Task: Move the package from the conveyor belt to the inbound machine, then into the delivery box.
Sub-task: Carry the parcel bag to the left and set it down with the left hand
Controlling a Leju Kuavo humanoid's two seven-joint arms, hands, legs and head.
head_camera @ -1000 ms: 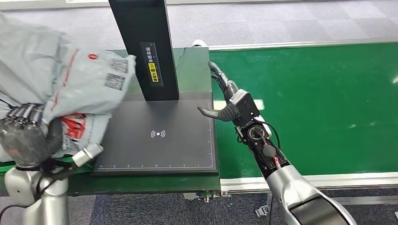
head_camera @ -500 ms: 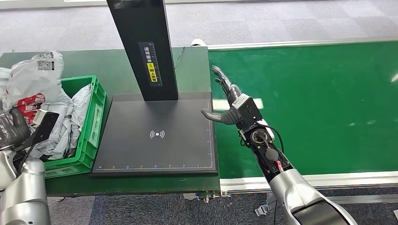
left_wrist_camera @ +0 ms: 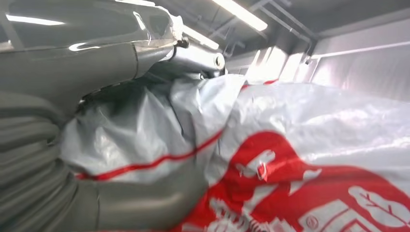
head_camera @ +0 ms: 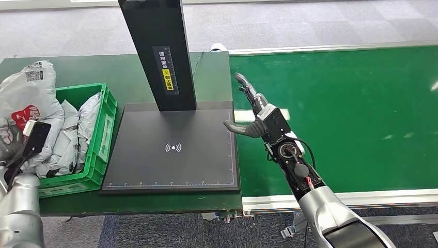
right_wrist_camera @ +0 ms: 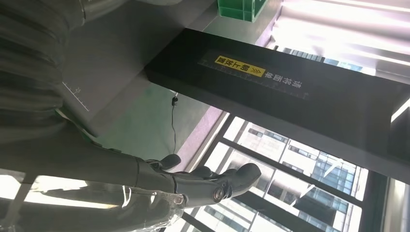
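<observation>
Parcel sorting station, green conveyor belt (head_camera: 351,113), black scanning machine (head_camera: 173,147), crate of packages (head_camera: 100,139)

I see a black strip label (head_camera: 166,70) running down the scanner post (head_camera: 155,46), white characters too small for me to read, with a yellow tag in the middle carrying dark characters and chevrons. The scan pad (head_camera: 173,150) has a white wireless-wave symbol (head_camera: 173,148) at its centre and a ruler-tick scale along its front and right edges. Package (head_camera: 28,90) has a barcode label (head_camera: 32,76) and red-and-white print, none of it legible.
</observation>
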